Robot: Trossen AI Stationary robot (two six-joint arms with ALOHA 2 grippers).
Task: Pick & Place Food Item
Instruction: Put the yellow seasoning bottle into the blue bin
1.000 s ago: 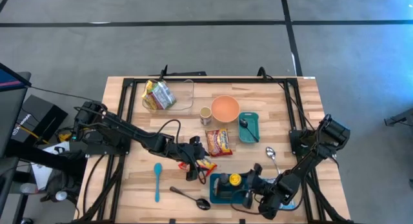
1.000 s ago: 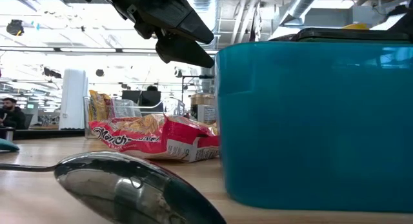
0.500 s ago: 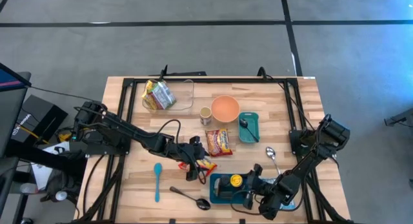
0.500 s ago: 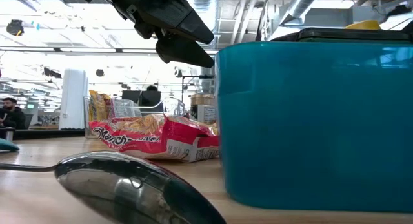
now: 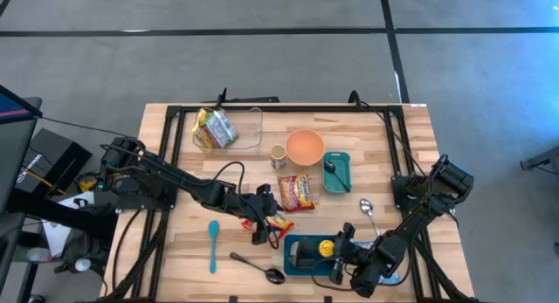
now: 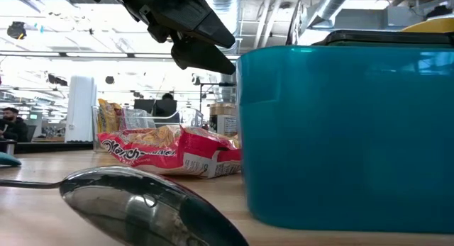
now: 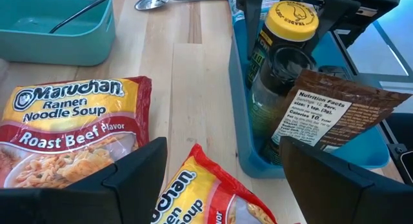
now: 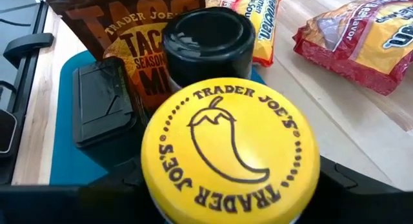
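My left gripper [image 5: 262, 226] hovers just left of the teal bin [image 5: 295, 266], open above a red-and-yellow ramen packet [image 7: 206, 192]. The bin holds a black-lidded jar [image 7: 284, 62], a brown seasoning packet [image 7: 329, 127] and a yellow-lidded bottle [image 7: 292, 19]. My right gripper [image 5: 339, 251] reaches into the bin from its right end and is shut on that bottle. The right wrist view is mostly filled by the yellow lid [image 8: 229, 150], with my right gripper's fingers showing on either side of it. In the low view the bin's wall [image 6: 340, 132] hides its contents. My left gripper has its two wide-set fingers above the ramen packet, slanting down from the table's left. The packet lies on the table and sticks out ahead of the fingers toward the bin. My right gripper pinches the bottle between its two fingers [image 7: 248, 17], one on each side just below the yellow lid. It comes in from the table's right, slanting down. The bottle stands nearly upright inside the bin, and the black-lidded jar hides its base.
A second ramen packet [image 5: 295, 192] lies flat beyond the bin. A small teal tray [image 5: 341, 182] holding a black spoon, an orange bowl [image 5: 305, 147], a cup [image 5: 278, 156] and a clear container [image 5: 249, 128] stand farther back. A blue spoon [image 5: 212, 244] and metal spoons [image 5: 258, 266] [image 5: 369, 211] lie loose.
The bottle's yellow lid has shifted a little toward the table's right edge and near side, inside the bin, still in my right gripper's hold. My left gripper and the packet below it have kept still.
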